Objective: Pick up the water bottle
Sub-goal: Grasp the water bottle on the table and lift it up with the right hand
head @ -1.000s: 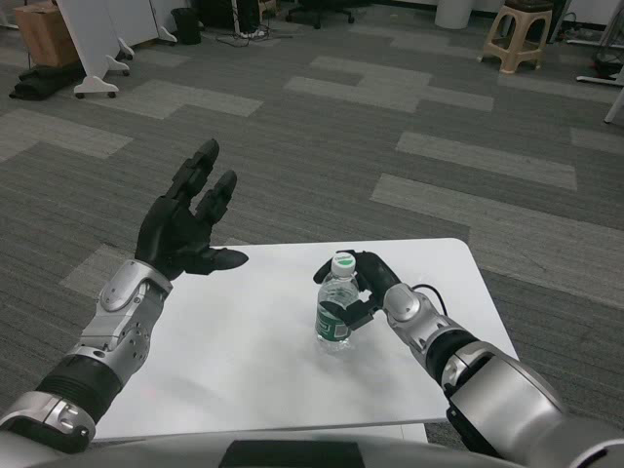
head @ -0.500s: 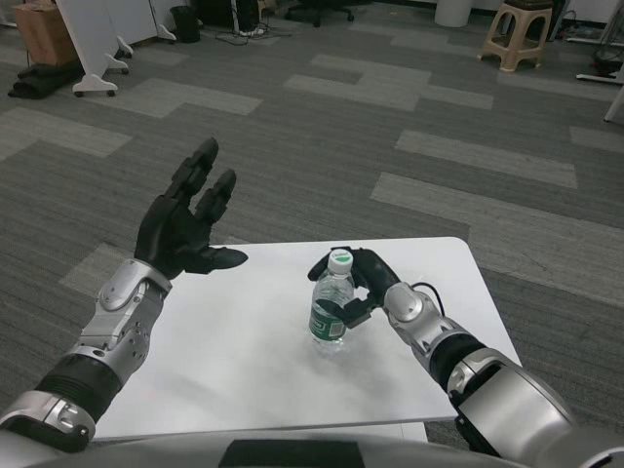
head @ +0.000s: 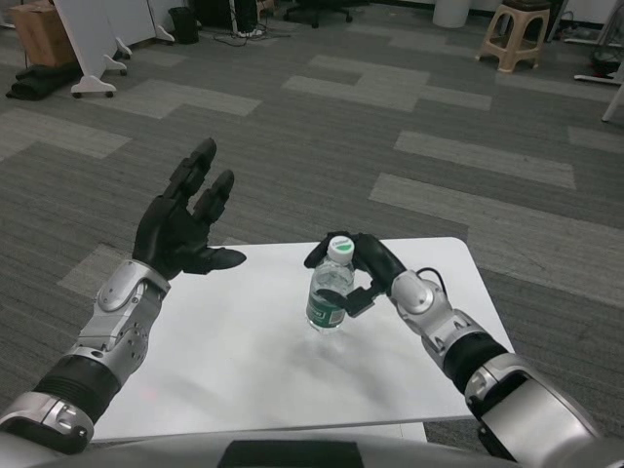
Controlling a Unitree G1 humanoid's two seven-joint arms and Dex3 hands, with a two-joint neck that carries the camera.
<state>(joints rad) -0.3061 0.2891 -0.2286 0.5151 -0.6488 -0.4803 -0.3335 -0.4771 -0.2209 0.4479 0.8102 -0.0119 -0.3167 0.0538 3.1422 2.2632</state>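
A small clear water bottle (head: 330, 293) with a white cap and green label is near the middle of the white table (head: 224, 361), tilted slightly. My right hand (head: 366, 274) grips it from the right, fingers wrapped behind its neck and thumb at the label. Whether its base still touches the table I cannot tell. My left hand (head: 185, 220) is raised over the table's far left corner, palm turned inward, fingers spread, holding nothing.
The table's far edge runs just behind the bottle and its right edge lies under my right forearm. Beyond is grey carpet with a beige stool (head: 514, 34), white wheeled panels (head: 97, 44) and a cardboard box (head: 41, 29) far off.
My right hand has carried the bottle a little left and up in the picture, and the bottle now leans slightly. The left hand has stayed where it was.
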